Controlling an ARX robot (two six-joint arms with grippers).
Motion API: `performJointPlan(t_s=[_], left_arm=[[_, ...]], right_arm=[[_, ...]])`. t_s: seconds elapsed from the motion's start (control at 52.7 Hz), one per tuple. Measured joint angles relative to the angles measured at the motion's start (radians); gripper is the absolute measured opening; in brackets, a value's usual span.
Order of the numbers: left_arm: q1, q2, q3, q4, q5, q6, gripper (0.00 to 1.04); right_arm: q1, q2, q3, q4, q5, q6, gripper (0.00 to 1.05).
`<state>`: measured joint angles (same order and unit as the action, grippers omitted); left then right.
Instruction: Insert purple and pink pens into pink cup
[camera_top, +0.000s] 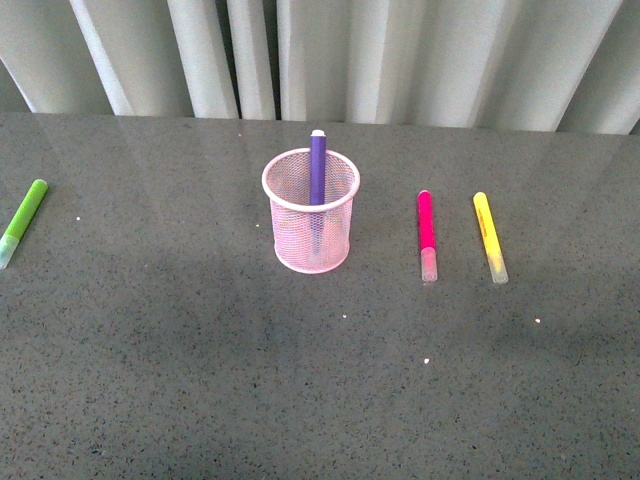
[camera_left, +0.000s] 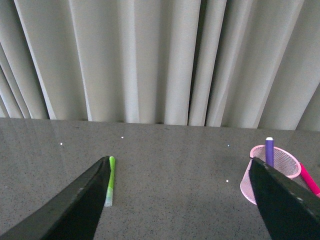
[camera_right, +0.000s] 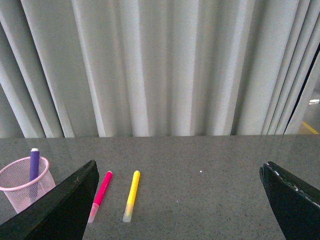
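Note:
The pink cup (camera_top: 310, 212) stands upright at the middle of the dark table, with the purple pen (camera_top: 318, 165) standing inside it, its top poking above the rim. The pink pen (camera_top: 427, 234) lies flat to the right of the cup, clear cap toward me. Neither arm shows in the front view. In the left wrist view my left gripper (camera_left: 180, 200) is open above bare table, with the pink cup (camera_left: 280, 160) and purple pen (camera_left: 269, 150) by one finger. My right gripper (camera_right: 182, 200) is open and holds nothing; the pink pen (camera_right: 101, 192) lies by one finger, the pink cup (camera_right: 25, 182) beyond it.
A yellow marker (camera_top: 489, 236) lies right of the pink pen, parallel to it. A lime-green marker (camera_top: 23, 220) lies at the table's far left edge. Pale pleated curtains (camera_top: 320, 55) hang behind the table's back edge.

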<state>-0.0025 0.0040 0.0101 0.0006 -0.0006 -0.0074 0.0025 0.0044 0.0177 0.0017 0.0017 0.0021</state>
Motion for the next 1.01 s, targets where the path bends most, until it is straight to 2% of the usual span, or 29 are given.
performJointPlan(t_s=[0.095,0.38,0.436,0.474,0.512,0.626,0.702,0.74,0.835,1.006], left_arm=[[0.000,0.000,0.000,0.000,0.000,0.000,1.00],[0.000,0.000,0.000,0.000,0.000,0.002,0.98],[0.000,0.000,0.000,0.000,0.000,0.002,0.98],[0.000,0.000,0.000,0.000,0.000,0.002,0.98],[0.000,0.000,0.000,0.000,0.000,0.002,0.98],[0.000,0.000,0.000,0.000,0.000,0.002,0.98],[0.000,0.000,0.000,0.000,0.000,0.002,0.98],[0.000,-0.001,0.000,0.000,0.000,0.002,0.98],[0.000,0.000,0.000,0.000,0.000,0.002,0.98],[0.000,0.000,0.000,0.000,0.000,0.002,0.98]], right_arm=[[0.000,0.000,0.000,0.000,0.000,0.000,0.98],[0.000,0.000,0.000,0.000,0.000,0.000,0.98],[0.005,0.026,0.015,-0.043,0.048,0.018,0.98],[-0.004,0.115,0.047,-0.061,0.108,0.055,0.98],[-0.031,0.216,0.069,-0.011,0.124,0.070,0.98],[-0.130,0.615,0.177,0.288,0.109,0.115,0.98],[-0.152,0.864,0.280,0.414,0.109,0.143,0.98],[-0.153,0.993,0.343,0.423,0.105,0.155,0.98],[-0.117,1.352,0.511,0.339,0.050,0.213,0.98],[-0.007,1.628,0.702,0.287,0.047,0.239,0.98]])
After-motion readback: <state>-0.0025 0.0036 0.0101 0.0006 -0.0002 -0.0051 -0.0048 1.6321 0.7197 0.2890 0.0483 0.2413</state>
